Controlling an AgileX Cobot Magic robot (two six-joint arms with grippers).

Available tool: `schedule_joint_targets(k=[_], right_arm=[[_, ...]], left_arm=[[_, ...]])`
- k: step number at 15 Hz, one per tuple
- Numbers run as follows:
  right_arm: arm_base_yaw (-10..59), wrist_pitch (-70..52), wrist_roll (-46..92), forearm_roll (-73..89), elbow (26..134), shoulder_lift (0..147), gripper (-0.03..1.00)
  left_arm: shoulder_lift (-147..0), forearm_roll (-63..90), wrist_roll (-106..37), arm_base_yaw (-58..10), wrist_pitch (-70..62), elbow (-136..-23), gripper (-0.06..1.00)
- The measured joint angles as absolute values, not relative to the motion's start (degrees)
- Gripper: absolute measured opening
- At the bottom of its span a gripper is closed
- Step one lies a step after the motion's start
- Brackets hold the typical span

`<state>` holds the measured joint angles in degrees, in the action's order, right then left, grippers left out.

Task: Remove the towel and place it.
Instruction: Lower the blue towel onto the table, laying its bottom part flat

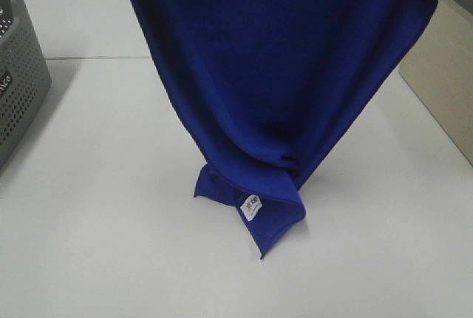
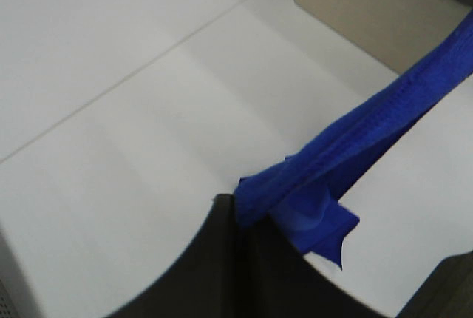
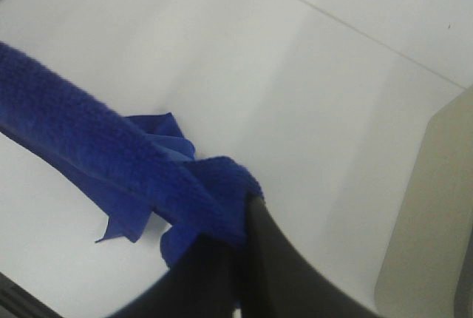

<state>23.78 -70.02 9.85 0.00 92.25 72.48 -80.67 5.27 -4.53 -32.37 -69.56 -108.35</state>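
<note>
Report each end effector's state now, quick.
Left end effector: closed, gripping the towel.
Right end effector: closed, gripping the towel.

No legible text (towel tag (image 1: 251, 206) print tiny)

A white, matte table (image 1: 111, 251) fills the frame, and a thin seam (image 1: 96, 58) runs across it in the upper left, where two panels meet. At the left edge of the frame a grey perforated basket (image 1: 18, 89) stands on the table, only partly in view. Just below the centre, the lowest end of the blue towel (image 1: 281, 66) hangs above the table top in loose folds, with its white tag (image 1: 251, 206) facing up, well apart from the basket.
</note>
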Motion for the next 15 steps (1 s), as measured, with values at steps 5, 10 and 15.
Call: schedule_joint_targets(k=[5,10,15], right_arm=[[23.84,-69.96,11.75,-0.80,102.73,71.05,0.02],[23.84,-64.80,21.14,-1.83,109.55,71.10,0.02],[23.84,-67.21,21.31,1.60,109.61,71.96,0.02]], left_arm=[[-80.56,2.86,-4.53,-32.37,-66.46,-116.31,0.00],[-80.84,0.00,-4.58,-32.37,-60.10,-116.37,0.00],[-80.84,-0.40,-4.24,-32.37,-66.00,-116.43,0.00]])
